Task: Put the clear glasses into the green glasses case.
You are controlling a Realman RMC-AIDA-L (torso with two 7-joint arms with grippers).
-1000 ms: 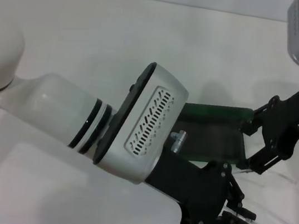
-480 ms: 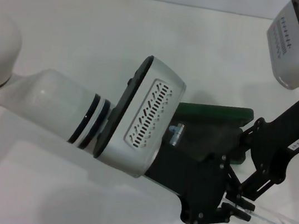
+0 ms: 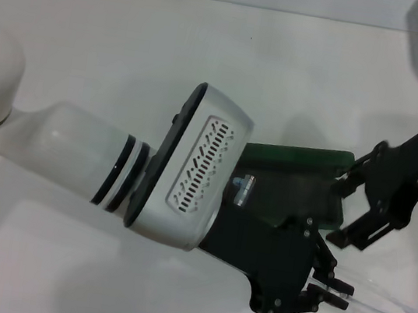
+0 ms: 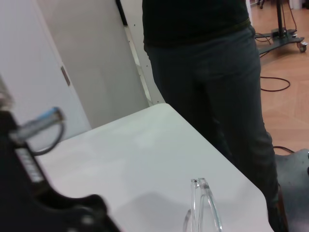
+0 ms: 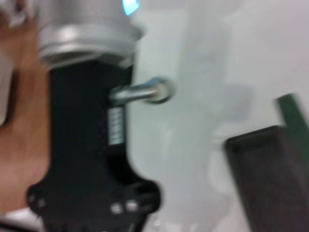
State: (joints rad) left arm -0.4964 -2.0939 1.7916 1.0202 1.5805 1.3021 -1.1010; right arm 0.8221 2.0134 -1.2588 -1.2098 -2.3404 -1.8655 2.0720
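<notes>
The green glasses case (image 3: pixel 297 155) lies open in the middle of the table, its dark inside (image 5: pixel 270 169) facing up. My left gripper (image 3: pixel 334 292) hangs just in front of the case's near right corner. It is shut on the clear glasses (image 3: pixel 384 310), whose thin arm sticks out to the right, low over the table. The clear frame (image 4: pixel 204 205) also shows close up in the left wrist view. My right gripper (image 3: pixel 345 208) stands open at the right end of the case, one finger on each side of that end. Most of the glasses stick out to the right of the left gripper.
The table's far right corner (image 4: pixel 251 186) is close by, with a person (image 4: pixel 212 72) standing just beyond it. The bulky left forearm (image 3: pixel 191 170) covers the middle of the white tabletop (image 3: pixel 130 50) and the case's left part.
The right gripper dipped down toward the left gripper, then drew back up to the case's right end. The left arm and the glasses shifted slightly left and down.
</notes>
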